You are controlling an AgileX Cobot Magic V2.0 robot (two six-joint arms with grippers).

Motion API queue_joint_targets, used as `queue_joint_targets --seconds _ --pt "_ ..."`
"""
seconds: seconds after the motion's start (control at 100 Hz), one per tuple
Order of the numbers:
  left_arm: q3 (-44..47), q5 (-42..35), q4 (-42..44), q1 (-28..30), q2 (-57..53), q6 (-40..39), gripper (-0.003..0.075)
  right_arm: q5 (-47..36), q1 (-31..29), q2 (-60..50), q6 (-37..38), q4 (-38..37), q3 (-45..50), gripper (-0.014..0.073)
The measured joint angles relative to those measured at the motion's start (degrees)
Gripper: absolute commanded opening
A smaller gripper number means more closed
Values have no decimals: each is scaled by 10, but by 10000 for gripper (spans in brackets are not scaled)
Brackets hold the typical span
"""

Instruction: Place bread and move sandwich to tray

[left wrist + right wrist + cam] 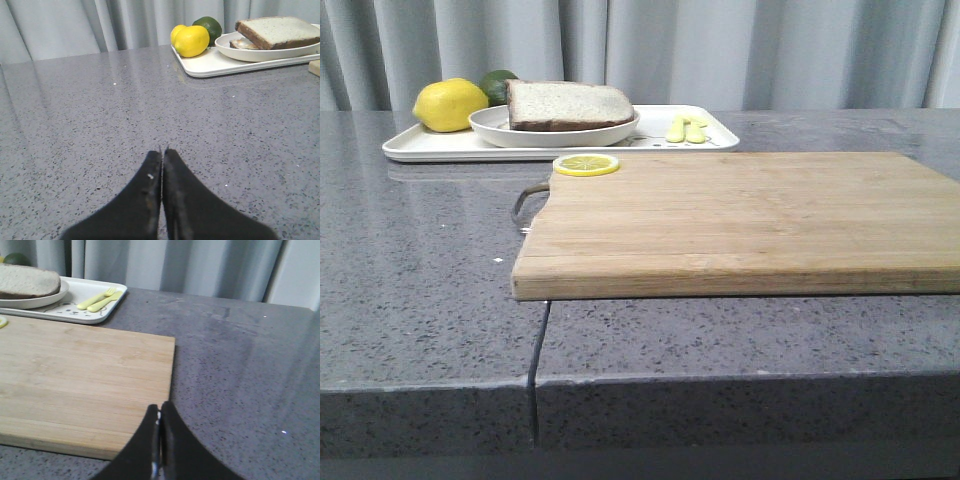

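The left claw (pixel 163 155) has its two black fingers pressed together, nothing between them, low over bare grey speckled stone worktop (pixel 100 115). The right claw (pixel 160 410) is likewise pressed together and holds nothing; it sits above the near corner of the pale rectangular wooden cutting board (pixel 85 375), just at the board's edge where it meets the worktop.

Out from the claws, the board lies flat on the worktop with a round yellow lemon slice (pixel 586 164) resting on its far left corner. Just behind the board stands the flat white rectangular tray (pixel 430 146) with rounded corners. On the tray rests the shallow round white plate (pixel 492 125), and on that plate lies the sandwich (pixel 568 104), its top a thick brown-crusted slice of white bread; the left wrist view shows a lower slice peeking out beneath. A whole yellow lemon (pixel 450 104) and a dark green fruit (pixel 499 84) sit at the tray's left end, and a pale yellow toy fork and spoon (pixel 686 129) at its right end.
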Motion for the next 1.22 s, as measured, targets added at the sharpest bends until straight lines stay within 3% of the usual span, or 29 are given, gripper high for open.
queue_joint_targets --seconds 0.37,1.22 --pt "0 -1 0 0 0 0 -19 -26 -15 -52 11 -1 79 -67" --pt "0 -1 0 0 0 0 -19 -44 -15 -52 15 -1 82 -67"
